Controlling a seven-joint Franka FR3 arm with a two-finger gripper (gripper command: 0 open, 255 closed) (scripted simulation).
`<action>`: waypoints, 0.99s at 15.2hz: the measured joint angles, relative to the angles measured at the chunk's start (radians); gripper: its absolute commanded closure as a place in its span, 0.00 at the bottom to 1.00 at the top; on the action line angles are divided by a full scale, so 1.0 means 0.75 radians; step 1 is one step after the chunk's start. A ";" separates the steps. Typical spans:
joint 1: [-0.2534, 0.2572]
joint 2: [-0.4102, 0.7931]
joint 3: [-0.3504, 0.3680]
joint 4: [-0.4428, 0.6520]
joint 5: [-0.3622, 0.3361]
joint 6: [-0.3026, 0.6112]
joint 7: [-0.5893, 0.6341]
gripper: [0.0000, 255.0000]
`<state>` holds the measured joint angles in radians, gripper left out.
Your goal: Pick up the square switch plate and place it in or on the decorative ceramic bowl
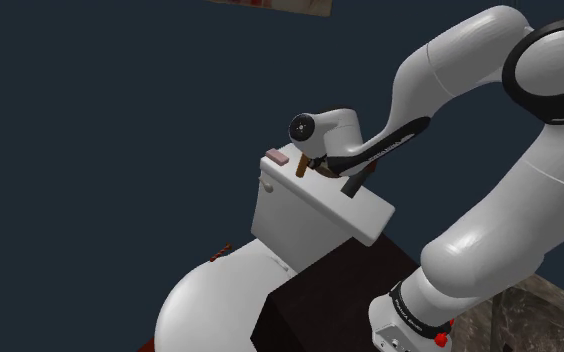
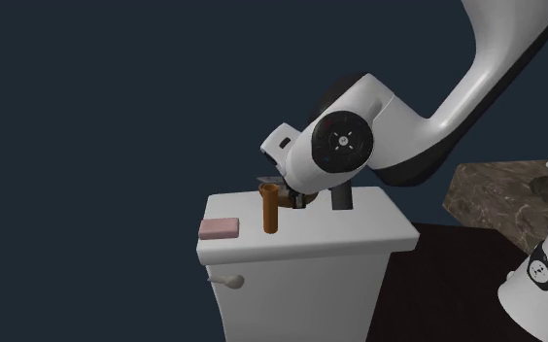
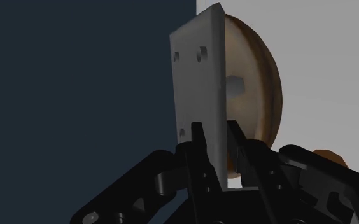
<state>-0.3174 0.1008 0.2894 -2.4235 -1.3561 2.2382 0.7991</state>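
Note:
My black gripper is shut on a grey square switch plate, clasping its lower edge so that it stands upright between the fingers; small screw holes show on its face. Just beyond the plate is a round tan bowl with a brown rim, its inside turned towards the plate. The hand hovers low over the white toilet tank lid, with the gripper beside an upright orange-brown cylinder. In the shoulder view the gripper is over the lid's far part, and the hand hides the plate.
A pink block lies on the lid near its corner, also visible as the pink block. A flush handle sticks out of the tank's front. The white toilet body is below, the dark stand beside it.

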 measured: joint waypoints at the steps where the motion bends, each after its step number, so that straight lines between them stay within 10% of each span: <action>1: 0.000 0.000 0.000 0.000 -0.001 0.001 0.001 0.00; 15: 0.058 -0.128 0.065 -0.045 0.171 -0.066 -0.080 0.00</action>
<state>-0.2739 0.0048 0.3385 -2.4571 -1.2275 2.1890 0.7392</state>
